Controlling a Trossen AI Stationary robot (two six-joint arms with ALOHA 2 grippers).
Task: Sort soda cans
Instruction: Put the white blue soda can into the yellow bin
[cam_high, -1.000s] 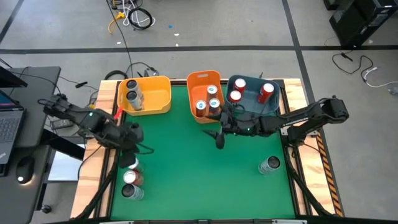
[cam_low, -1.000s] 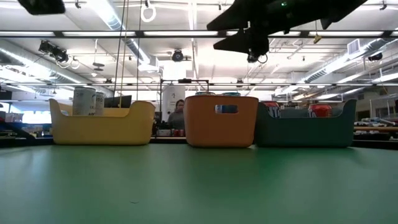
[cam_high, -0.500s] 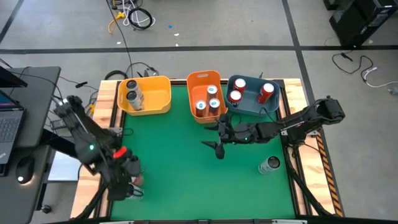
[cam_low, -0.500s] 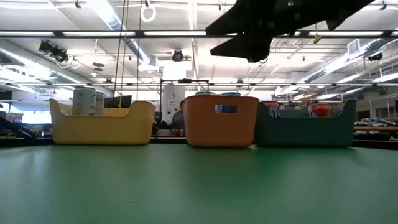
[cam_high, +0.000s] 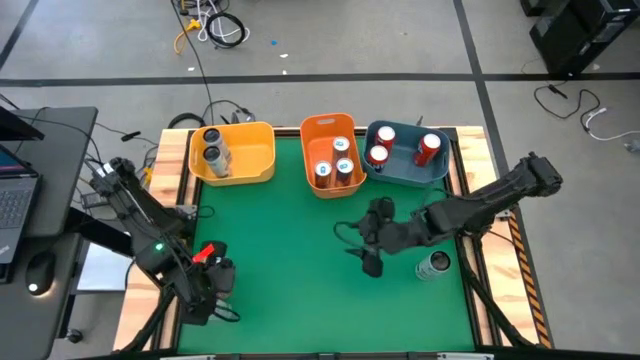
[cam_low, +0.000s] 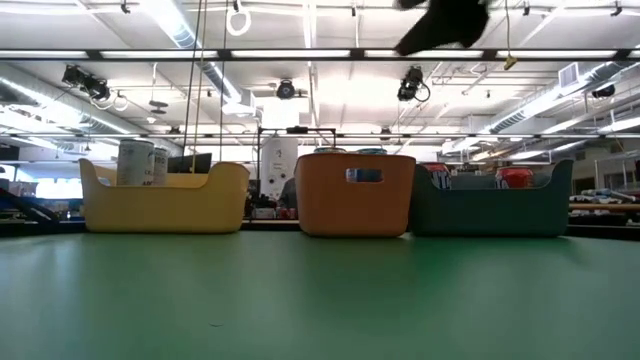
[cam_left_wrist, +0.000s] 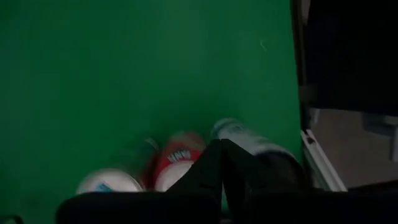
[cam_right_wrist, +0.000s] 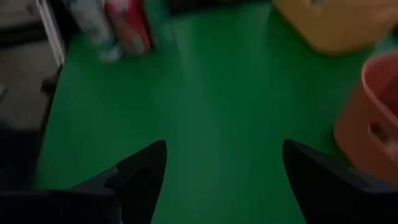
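From above, the left gripper (cam_high: 205, 290) sits at the lower left of the green table (cam_high: 300, 260), covering the cans there, while the right gripper (cam_high: 371, 262) hovers centre-right, a silver can (cam_high: 433, 265) lying just to its right. The yellow bin (cam_high: 232, 153), orange bin (cam_high: 330, 155) and blue bin (cam_high: 405, 155) along the top each hold cans. The low view shows the three bins in a row. In the left wrist view, the fingers (cam_left_wrist: 214, 165) are pressed together over a red can (cam_left_wrist: 177, 158) at the bottom centre. In the right wrist view, the fingers (cam_right_wrist: 146, 165) stand wide apart, holding nothing, cans at the upper left.
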